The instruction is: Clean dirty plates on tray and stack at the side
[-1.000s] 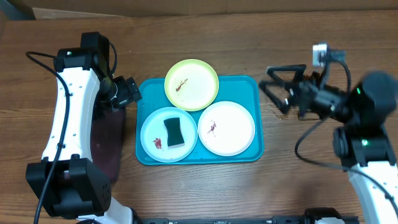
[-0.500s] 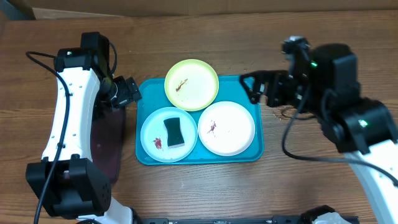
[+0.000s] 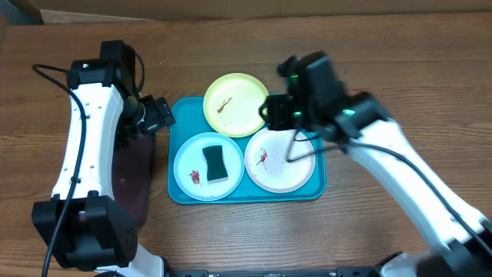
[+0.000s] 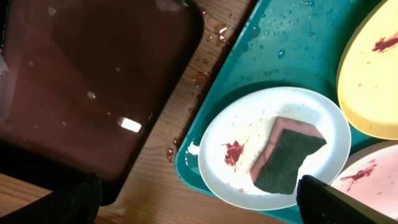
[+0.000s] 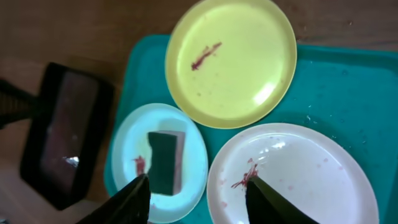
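right fingers (image 5: pixel 134 199) spread, nothing between them, hanging above the spot where the white plate (image 5: pixel 298 180) and the yellow-green plate (image 5: pixel 233 59) come close. can't tell if those two rims touch. left fingers (image 4: pixel 62 199) spread wide too, empty, up over the left edge of the turquoise tray (image 3: pixel 315 188) and the near edge of the dark tray (image 3: pixel 134 177).

all three plates on the turquoise tray, none stacked. white plate at the right front, thin reddish smear left of its middle. yellow-green plate at the back, lying over the tray's far rim and sticking out past it, with a reddish-brown streak on it. light blue plate (image 3: pixel 192 158) at the left front, red blot on its left part, and a sponge (image 3: pixel 216 163) lying flat on it, dark green face up, with a pinkish layer showing along its edge in the left wrist view.

water drops on the turquoise tray floor and on the wooden surface (image 3: pixel 384 46) between the two trays. dark tray sits left of the turquoise tray, just beside it, looks wet and shiny. right arm reaches in from the right side, left arm from the left.
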